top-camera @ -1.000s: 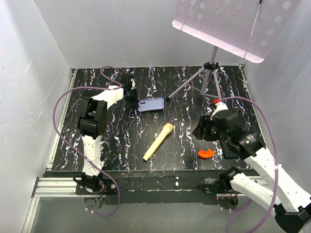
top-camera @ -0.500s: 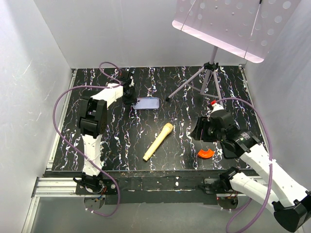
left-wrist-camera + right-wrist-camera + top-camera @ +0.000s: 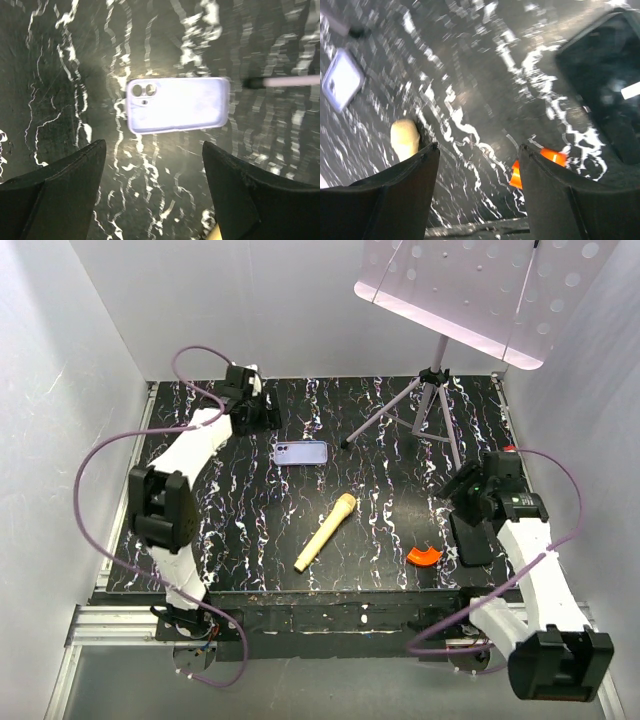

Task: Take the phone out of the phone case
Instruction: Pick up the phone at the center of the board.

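The lavender phone case (image 3: 300,452) lies flat on the marbled table, open side up, with its camera cutout at the left (image 3: 176,103); it is empty. My left gripper (image 3: 262,418) hovers just behind and left of it, open and empty (image 3: 153,145). A glossy black slab, the phone (image 3: 472,538), lies at the right edge under my right forearm and mirrors light (image 3: 605,100). My right gripper (image 3: 462,490) is open above the table, holding nothing (image 3: 478,146).
A cream microphone (image 3: 326,532) lies diagonally mid-table. An orange curved piece (image 3: 424,557) sits near the front edge, just left of the phone. A tripod stand (image 3: 430,390) with a perforated tray rises at the back right. White walls enclose the table.
My left gripper opened, let go of the case and rose; the case now lies flat. My right arm swung right, uncovering the black slab.
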